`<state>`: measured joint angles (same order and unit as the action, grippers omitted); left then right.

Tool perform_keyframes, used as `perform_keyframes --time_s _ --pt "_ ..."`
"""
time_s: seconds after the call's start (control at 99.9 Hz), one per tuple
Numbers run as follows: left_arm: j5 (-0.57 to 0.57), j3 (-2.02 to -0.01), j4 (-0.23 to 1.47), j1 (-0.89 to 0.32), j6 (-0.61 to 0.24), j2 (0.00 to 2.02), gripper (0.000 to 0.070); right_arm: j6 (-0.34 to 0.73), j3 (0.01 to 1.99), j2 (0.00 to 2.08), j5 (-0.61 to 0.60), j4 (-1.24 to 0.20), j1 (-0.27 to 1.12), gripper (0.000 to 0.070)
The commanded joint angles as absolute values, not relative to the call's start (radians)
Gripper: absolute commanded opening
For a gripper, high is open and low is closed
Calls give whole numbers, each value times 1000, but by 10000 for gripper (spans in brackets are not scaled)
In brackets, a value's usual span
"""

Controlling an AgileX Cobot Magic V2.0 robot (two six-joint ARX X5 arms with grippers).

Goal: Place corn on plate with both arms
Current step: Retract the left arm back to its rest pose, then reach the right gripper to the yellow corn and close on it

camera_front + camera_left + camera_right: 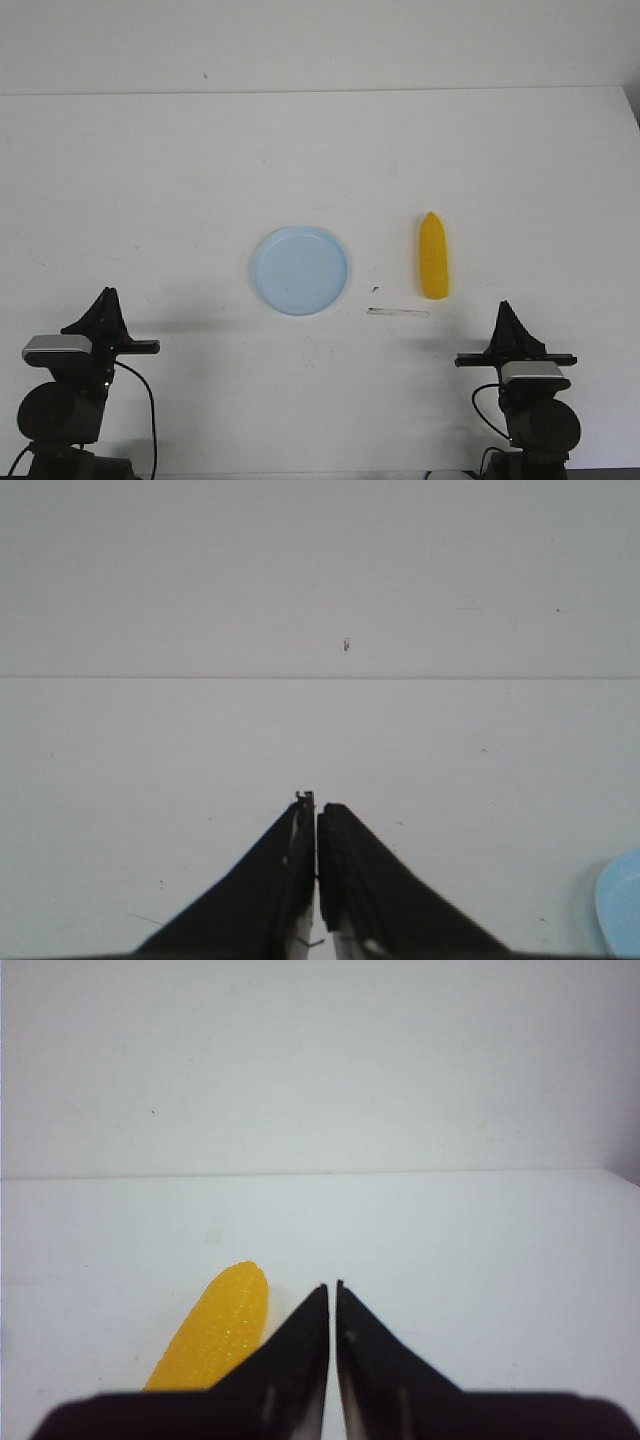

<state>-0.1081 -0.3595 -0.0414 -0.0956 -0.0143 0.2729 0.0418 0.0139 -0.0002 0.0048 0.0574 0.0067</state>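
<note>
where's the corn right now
In the front view the corn lies on the table right of the plate, apart from it, ahead of the right gripper.

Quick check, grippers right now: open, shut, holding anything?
Left gripper: shut, holding nothing.
Right gripper: shut, holding nothing; the corn lies on the table beside the plate.

Your left arm [65, 400] sat low at the near left, its left gripper [316, 825] pointed forward with jaws pressed together, holding nothing. Your right arm [535, 410] mirrored it at the near right, the right gripper [332, 1295] likewise closed and empty.
</note>
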Motion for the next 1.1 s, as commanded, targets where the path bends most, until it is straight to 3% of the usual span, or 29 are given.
perform_keyframes --time_s 0.0,0.621,0.761,1.091 --pt "-111 -365 -53 -94 -19 273 1 51 13 1 7 68 8 11" --pt "-111 -365 -53 -94 -19 273 1 17 91 35 16 175 8 9" --pt "-111 -365 -53 -94 -19 273 1 -61 199 131 15 135 8 9" --pt "-111 -365 -53 -94 -19 273 1 -69 457 484 -49 89 12 9"
